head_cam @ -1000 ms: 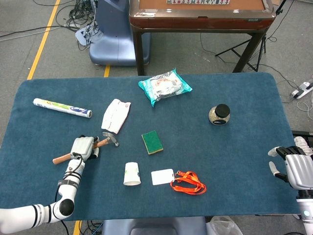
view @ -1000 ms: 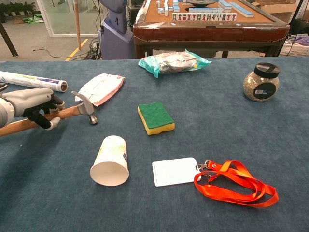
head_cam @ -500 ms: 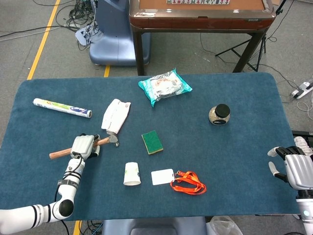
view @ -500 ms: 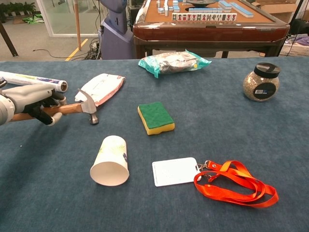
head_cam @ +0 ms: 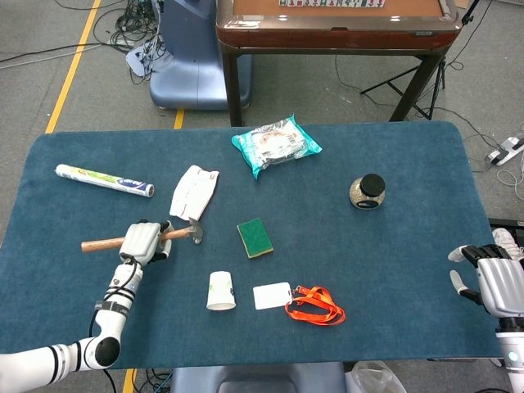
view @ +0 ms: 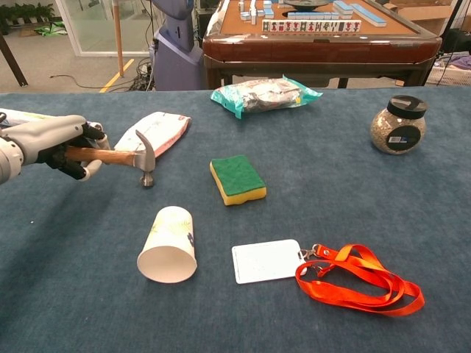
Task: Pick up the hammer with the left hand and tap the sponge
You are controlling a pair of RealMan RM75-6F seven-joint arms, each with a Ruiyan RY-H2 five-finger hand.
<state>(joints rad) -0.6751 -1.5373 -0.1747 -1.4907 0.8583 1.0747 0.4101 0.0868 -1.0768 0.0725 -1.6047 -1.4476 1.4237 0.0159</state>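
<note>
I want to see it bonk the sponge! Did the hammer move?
Yes. The hammer swung up level, and its head sits nearer the sponge.

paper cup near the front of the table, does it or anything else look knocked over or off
Yes: the paper cup lies on its side, open mouth toward the chest camera, nothing spilled that I can see. Otherwise the sponge sits flat, the jar stands upright, and the left hand holds the hammer.

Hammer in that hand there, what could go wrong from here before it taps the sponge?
The left hand grips the hammer on its wooden handle, so the heavy head could twist or slip in a swing. The paper cup lies on its side near the path to the sponge; a low swing might knock it away.
</note>
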